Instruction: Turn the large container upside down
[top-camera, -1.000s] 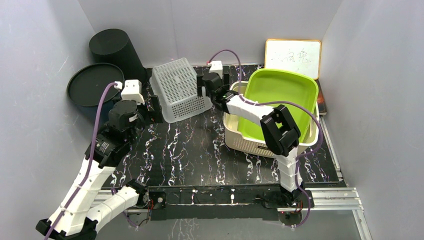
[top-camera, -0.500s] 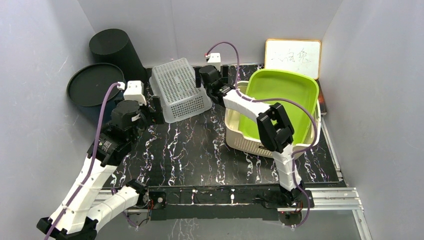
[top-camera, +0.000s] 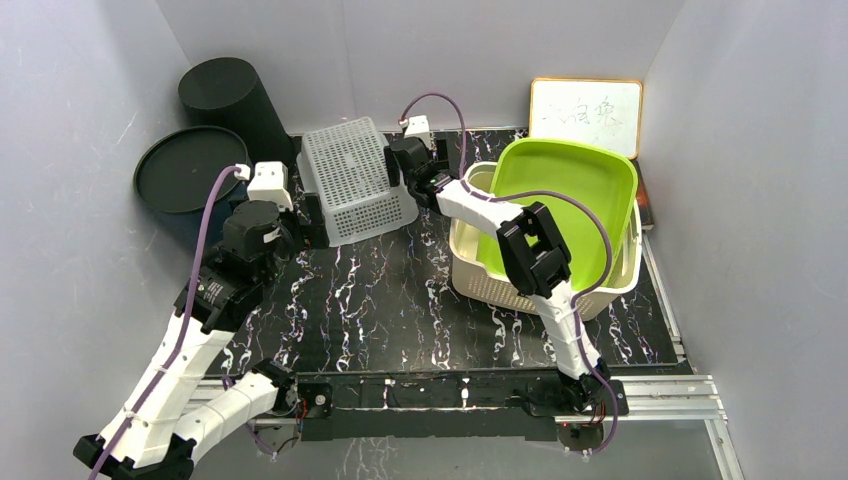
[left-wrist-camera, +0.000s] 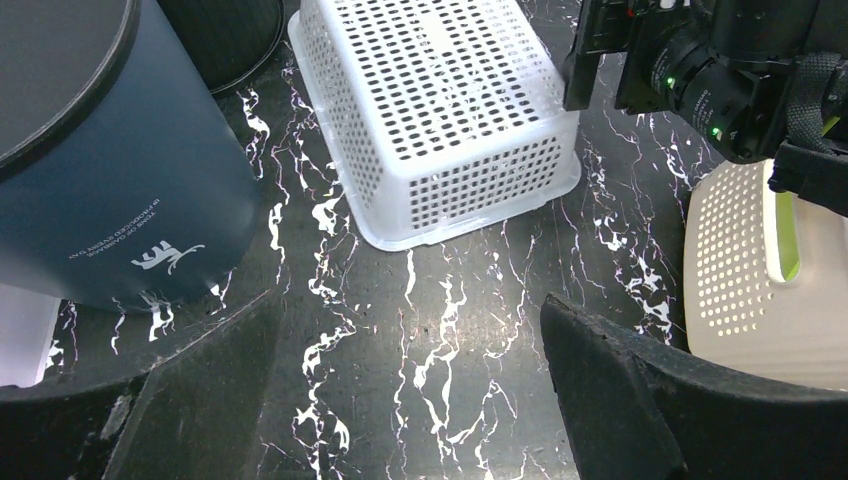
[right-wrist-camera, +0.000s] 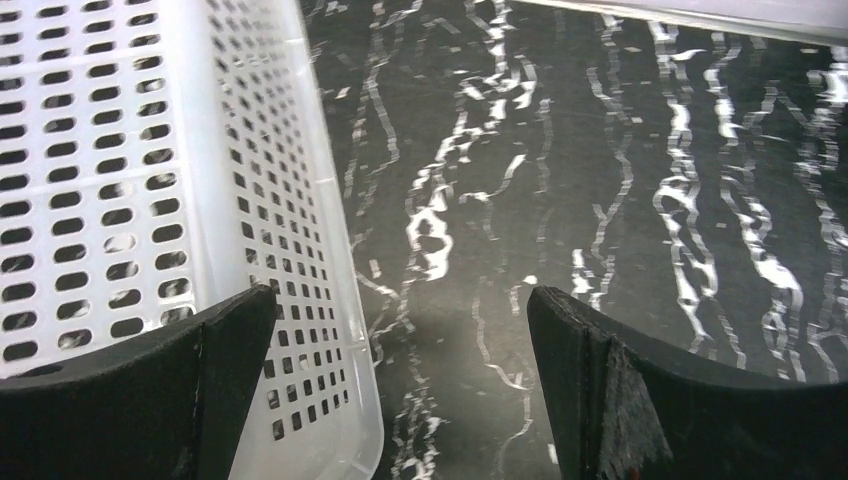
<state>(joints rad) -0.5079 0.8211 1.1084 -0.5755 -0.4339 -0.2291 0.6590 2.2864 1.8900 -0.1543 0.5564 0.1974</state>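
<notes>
Marble table (top-camera: 400, 300), front centre: widest free lane, bare between arm bases and baskets. White perforated basket (top-camera: 358, 180) blocks rear centre. Left gripper (left-wrist-camera: 410, 330), jaws apart, faces basket's near wall across bare strip. Right gripper (right-wrist-camera: 400, 320), jaws apart, occupies narrow gap between that basket's right flank and cream basket (top-camera: 480, 280) holding green tub (top-camera: 570, 180). Dark blue container (left-wrist-camera: 110, 170) and black bin (top-camera: 230, 95) close left rear. Enclosure walls bound both sides.
</notes>
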